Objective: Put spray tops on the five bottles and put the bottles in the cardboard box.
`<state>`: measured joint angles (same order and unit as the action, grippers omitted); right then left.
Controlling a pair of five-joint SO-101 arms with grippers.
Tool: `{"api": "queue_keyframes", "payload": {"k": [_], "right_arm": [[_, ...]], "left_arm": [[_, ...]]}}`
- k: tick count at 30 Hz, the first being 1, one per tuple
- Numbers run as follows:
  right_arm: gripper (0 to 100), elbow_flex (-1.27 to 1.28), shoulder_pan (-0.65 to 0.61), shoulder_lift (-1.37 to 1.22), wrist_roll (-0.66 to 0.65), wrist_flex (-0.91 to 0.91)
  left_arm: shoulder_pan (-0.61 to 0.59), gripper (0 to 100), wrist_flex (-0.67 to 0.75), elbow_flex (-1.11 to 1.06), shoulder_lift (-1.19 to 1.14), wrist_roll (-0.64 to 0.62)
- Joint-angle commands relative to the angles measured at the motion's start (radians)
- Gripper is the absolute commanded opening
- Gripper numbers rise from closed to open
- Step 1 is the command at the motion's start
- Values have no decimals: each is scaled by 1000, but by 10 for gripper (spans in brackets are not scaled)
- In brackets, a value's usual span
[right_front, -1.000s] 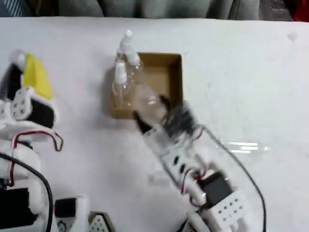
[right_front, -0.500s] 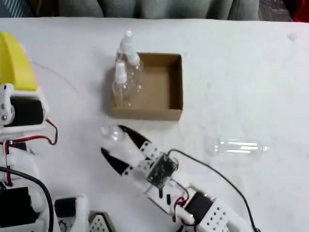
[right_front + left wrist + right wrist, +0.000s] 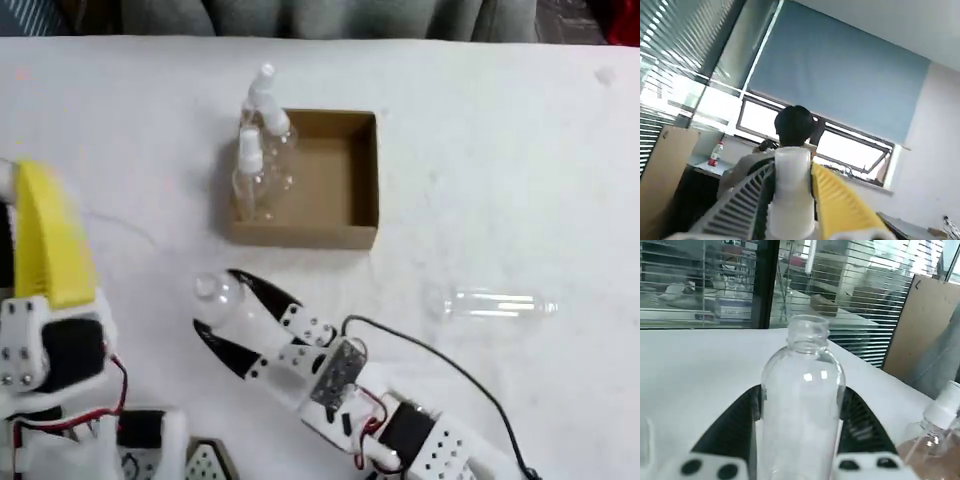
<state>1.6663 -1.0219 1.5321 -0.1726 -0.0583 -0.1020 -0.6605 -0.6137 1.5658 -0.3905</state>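
The right claw [image 3: 215, 298] is clamped on a clear bottle [image 3: 224, 298]. Its two black fingers [image 3: 265, 291] press against opposite sides of the body, and the open threaded neck points out beyond the fingertips. This bottle sits off the near left corner of the cardboard box [image 3: 330, 180], on the arms' side of it and apart from its wall.

The left claw [image 3: 792, 167] grips a white spray top [image 3: 791, 200], pinched between its yellow finger [image 3: 837, 200] and a grey ribbed one. In the high view that yellow finger stands well to the left of the box and nearer the arms than the box is. In the left wrist view the claw is aimed up at the room, not at the tabletop [image 3: 500, 150].

Inside the box, three capped bottles [image 3: 250, 180] stand in a row against its left wall, their white tops upward; the rest of the box floor is bare brown card. In the right wrist view one of them shows beyond the held bottle.

A bare bottle [image 3: 495, 303] lies on its side on the tabletop. It is to the right of the box and on the side nearer the arms, well apart from the box and from both claws.
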Motion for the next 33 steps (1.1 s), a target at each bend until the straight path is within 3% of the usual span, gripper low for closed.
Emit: {"api": "queue_keyframes", "payload": {"k": [1, 4, 12, 27, 33], "right_arm": [[16, -75, -7, -58, 14, -18], [16, -140, -7, -203, 69, -24], [16, -170, -5, -512, 81, -263], [16, -166, -4, -512, 81, -298], [16, -164, -4, -512, 81, -298]], "left_arm": [[44, 20, 23, -60, 25, 25], [44, 20, 54, -91, 27, 25], [44, 20, 87, -133, 28, 37], [44, 20, 74, -224, 30, 37], [45, 20, -17, -222, 30, 32]]}}
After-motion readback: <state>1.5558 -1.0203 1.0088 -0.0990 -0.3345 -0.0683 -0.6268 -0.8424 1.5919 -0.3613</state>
